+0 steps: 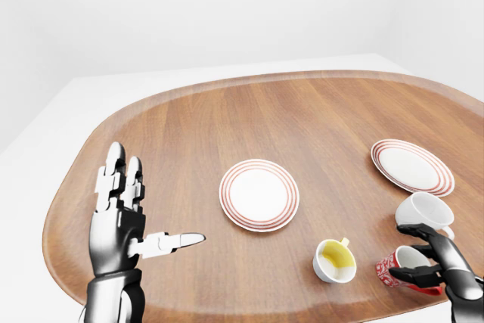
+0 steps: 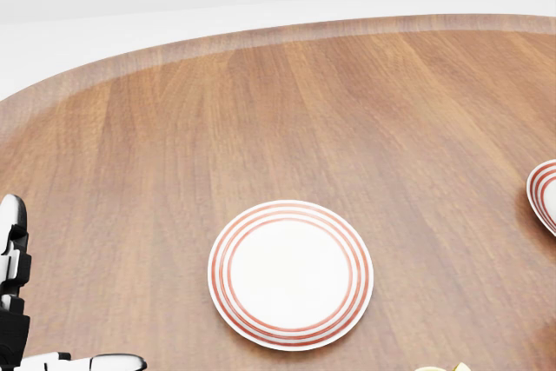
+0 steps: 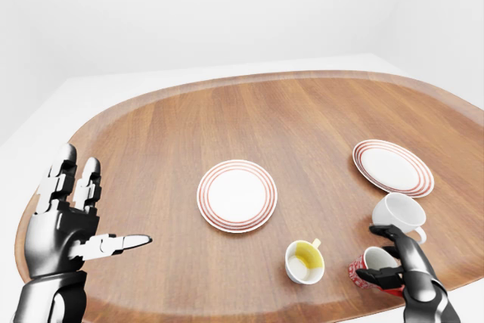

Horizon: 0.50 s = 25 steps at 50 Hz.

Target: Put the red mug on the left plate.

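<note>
The red mug (image 1: pixel 401 268) sits tilted near the table's bottom right edge in the left-eye view, its white inside showing. My right hand (image 1: pixel 425 256) comes in from the bottom right corner, and its dark fingers (image 3: pixel 392 256) curl round the mug. The left plate (image 1: pixel 259 194), white with red rings, lies flat at the middle of the table; it is empty and well to the left of the mug. It also shows in the head view (image 2: pixel 290 273). My left hand (image 1: pixel 151 202) is open at the bottom left, fingers spread, holding nothing.
A white mug (image 1: pixel 423 212) stands just above the red mug, touching or nearly touching my right hand. A yellow-lined mug (image 1: pixel 334 260) stands between the red mug and the left plate. A second ringed plate (image 1: pixel 412 166) lies at the right on the oval wooden table (image 1: pixel 249 119).
</note>
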Tool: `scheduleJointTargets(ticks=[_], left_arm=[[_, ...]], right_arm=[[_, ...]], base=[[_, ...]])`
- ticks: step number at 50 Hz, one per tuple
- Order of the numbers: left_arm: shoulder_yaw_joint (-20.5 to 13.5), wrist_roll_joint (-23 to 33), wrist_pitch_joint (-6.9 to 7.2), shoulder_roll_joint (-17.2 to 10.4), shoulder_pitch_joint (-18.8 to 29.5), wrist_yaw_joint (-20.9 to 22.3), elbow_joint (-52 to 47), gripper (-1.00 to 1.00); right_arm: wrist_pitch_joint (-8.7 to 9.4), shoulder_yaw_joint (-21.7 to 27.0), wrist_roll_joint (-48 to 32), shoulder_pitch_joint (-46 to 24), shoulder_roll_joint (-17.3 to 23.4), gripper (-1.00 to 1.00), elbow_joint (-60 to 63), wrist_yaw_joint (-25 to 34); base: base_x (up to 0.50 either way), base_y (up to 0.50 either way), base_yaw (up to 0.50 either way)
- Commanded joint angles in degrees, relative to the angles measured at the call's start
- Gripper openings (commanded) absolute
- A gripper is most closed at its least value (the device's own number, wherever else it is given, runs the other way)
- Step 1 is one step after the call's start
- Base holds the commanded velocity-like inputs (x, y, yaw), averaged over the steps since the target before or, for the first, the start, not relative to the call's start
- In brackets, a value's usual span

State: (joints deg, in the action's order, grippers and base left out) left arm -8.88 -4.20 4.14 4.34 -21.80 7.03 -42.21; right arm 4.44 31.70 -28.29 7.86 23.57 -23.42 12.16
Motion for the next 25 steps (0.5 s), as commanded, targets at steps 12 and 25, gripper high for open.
scheduleJointTargets(ticks=[12, 25], left_arm=[[0.11, 0.07, -0.24, 0.06, -0.23, 0.00, 0.04, 1.00], [0.15, 0.11, -0.23, 0.02, -0.12, -0.18, 0.22, 1.00]], right_arm=[[-2.79, -1.86, 0.57, 0.83, 0.02, -1.00, -6.02, -4.87], [0.56, 2.94, -5.38, 2.32, -3.08, -1.00, 13.16, 1.20]], base=[[0.00, 0.00, 0.00], [0.00, 0.00, 0.00]])
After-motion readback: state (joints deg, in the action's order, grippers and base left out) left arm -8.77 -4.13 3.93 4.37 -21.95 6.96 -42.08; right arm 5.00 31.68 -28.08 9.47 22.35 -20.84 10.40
